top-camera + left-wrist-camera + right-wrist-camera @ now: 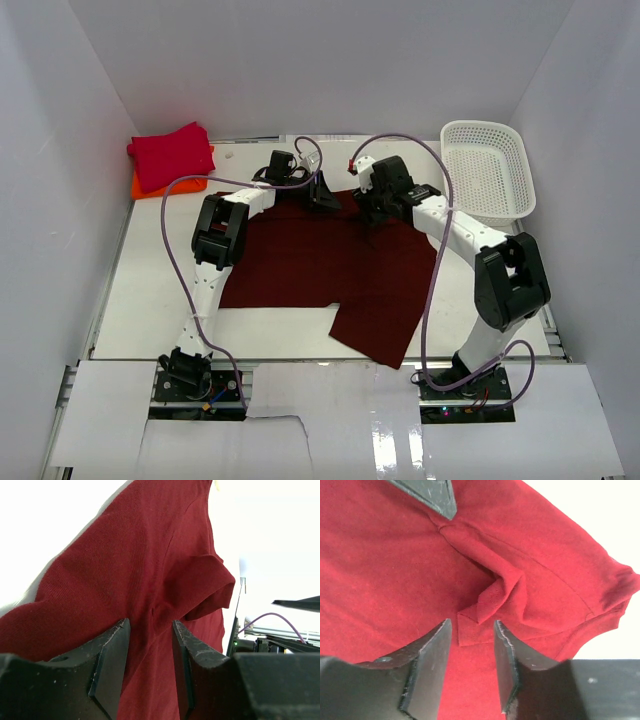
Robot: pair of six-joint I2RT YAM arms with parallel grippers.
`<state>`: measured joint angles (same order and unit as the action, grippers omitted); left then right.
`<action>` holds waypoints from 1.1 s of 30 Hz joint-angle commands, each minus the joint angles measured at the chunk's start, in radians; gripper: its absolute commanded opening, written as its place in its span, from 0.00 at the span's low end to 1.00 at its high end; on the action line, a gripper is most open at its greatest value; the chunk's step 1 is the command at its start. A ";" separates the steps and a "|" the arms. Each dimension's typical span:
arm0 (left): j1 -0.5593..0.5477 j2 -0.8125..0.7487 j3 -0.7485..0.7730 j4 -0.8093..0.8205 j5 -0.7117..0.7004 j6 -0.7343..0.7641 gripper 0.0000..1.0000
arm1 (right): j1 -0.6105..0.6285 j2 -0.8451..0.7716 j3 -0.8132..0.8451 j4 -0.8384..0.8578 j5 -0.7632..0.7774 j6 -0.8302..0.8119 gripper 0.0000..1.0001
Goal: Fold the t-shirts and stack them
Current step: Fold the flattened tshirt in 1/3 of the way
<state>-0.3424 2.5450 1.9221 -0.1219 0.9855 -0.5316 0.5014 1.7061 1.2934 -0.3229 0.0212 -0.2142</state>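
Observation:
The dark maroon t-shirt (320, 265) lies spread flat on the table, one part reaching toward the near edge. My left gripper (322, 195) is at its far edge, half open, with its fingers on either side of a puckered fold of the cloth (130, 555). My right gripper (375, 205) is beside it, open, with its fingers above a small folded flap of the maroon cloth (485, 605). The left wrist view shows the left gripper (150, 625), the right wrist view the right gripper (472, 627). The crimson t-shirt (170, 155) lies folded on the orange t-shirt (140, 185) at the far left corner.
A white mesh basket (487, 170) stands at the far right. White walls enclose the table on three sides. Purple cables loop over both arms. The other arm's fingertip shows at the top of the right wrist view (427, 492).

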 commanded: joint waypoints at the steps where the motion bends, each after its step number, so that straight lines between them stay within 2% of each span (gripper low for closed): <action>1: -0.015 0.000 -0.008 -0.055 -0.021 0.032 0.50 | 0.005 0.048 0.030 -0.024 -0.009 -0.031 0.45; 8: -0.015 0.003 -0.006 -0.059 -0.019 0.035 0.50 | 0.006 0.139 0.090 -0.057 -0.066 -0.030 0.44; 16: -0.014 0.006 0.000 -0.064 -0.018 0.036 0.50 | 0.006 0.210 0.148 -0.059 -0.038 -0.037 0.43; 25: -0.014 0.012 0.006 -0.067 -0.015 0.036 0.50 | 0.008 0.202 0.184 -0.087 -0.102 -0.021 0.43; 33: -0.015 0.008 0.002 -0.071 -0.019 0.044 0.50 | 0.002 0.283 0.227 -0.082 -0.047 -0.022 0.43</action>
<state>-0.3428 2.5450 1.9251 -0.1310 0.9855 -0.5220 0.5060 1.9499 1.4601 -0.4122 -0.0483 -0.2398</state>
